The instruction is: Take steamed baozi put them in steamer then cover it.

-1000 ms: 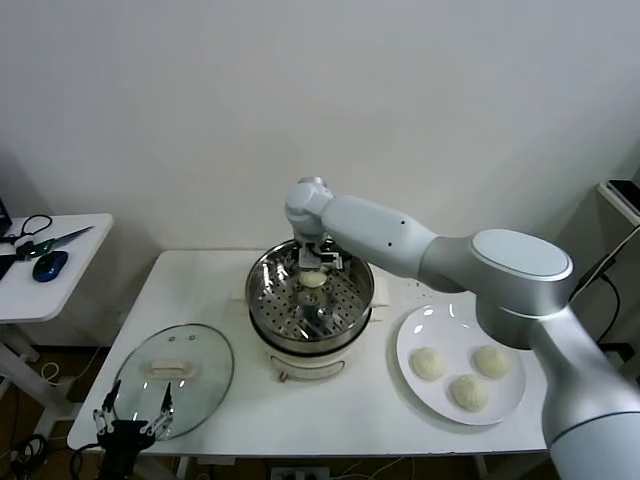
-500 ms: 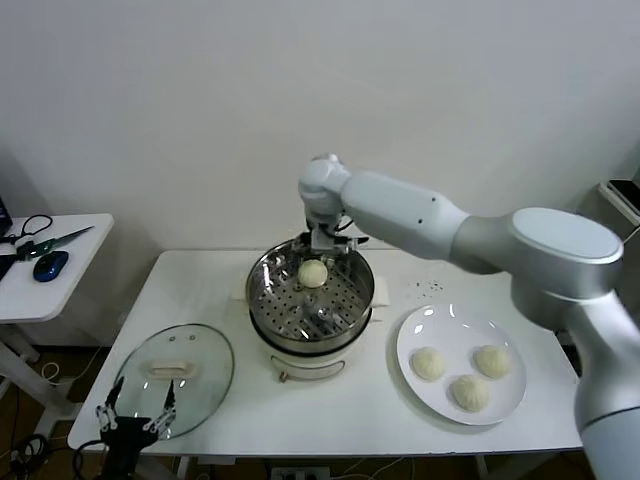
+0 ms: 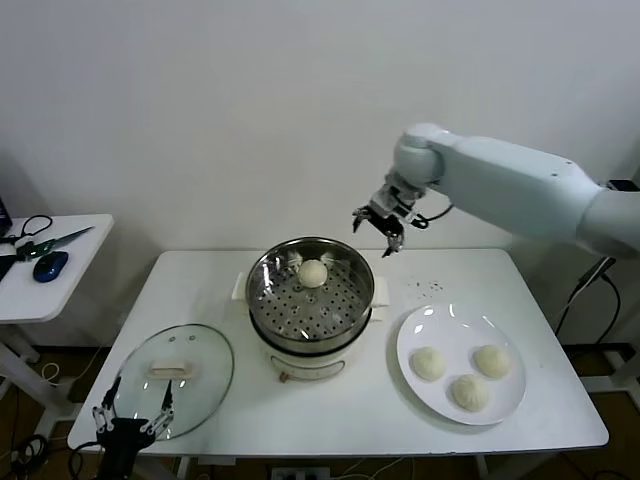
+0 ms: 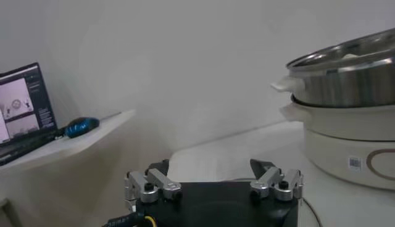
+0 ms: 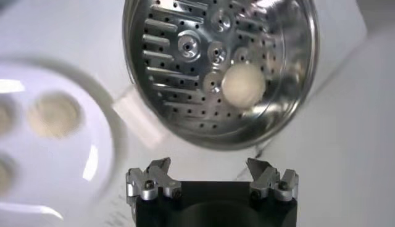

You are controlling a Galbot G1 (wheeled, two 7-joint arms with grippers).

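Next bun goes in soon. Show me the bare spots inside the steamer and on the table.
Inside the steamer, one baozi sits at the back; the perforated floor in front of it is bare. Table: a free strip runs between the steamer, the cover and the front edge. The plate is crowded with three buns. The open right end effector hovers above the back right.

A cream-white baozi (image 3: pixel 313 273) lies in the shiny, hole-dotted steamer (image 3: pixel 345 315); the plate (image 3: pixel 415 335) is white.

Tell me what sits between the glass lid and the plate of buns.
The steamer, holding one baozi, stands between the lid and the plate, per the head view.
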